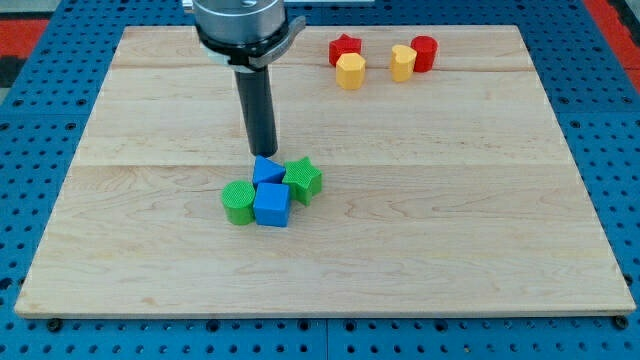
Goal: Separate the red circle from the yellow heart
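A robotics lab bench set up for tabletop pushing trials.

A pale wooden board [400, 250] of glued planks lies on a blue perforated mounting plate [30, 200] whose grid of holes shows all around the board, with red framing at the view's top corners beyond it. Above the board's top edge hangs a grey metal arm flange [240, 25] carrying a dark rod, and small moulded coloured blocks sit on the board.

The red circle [424, 52] is a short upright cylinder lying at about one o'clock on the wooden board, close to its far edge. The yellow heart [402, 62] stands flat touching it, at its eight o'clock side, slightly overlapping it
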You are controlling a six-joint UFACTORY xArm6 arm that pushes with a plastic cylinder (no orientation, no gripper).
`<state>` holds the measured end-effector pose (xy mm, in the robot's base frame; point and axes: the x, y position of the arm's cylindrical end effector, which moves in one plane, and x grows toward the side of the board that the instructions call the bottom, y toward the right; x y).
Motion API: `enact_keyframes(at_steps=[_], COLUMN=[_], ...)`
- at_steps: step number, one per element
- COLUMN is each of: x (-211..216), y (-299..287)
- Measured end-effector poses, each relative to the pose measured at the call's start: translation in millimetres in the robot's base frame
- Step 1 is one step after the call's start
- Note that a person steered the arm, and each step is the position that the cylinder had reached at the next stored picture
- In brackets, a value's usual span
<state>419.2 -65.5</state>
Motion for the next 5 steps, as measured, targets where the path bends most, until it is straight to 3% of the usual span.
enact_keyframes(at_steps=[2,5], x=[-34.2,-50.0], y=[54.9,80.8])
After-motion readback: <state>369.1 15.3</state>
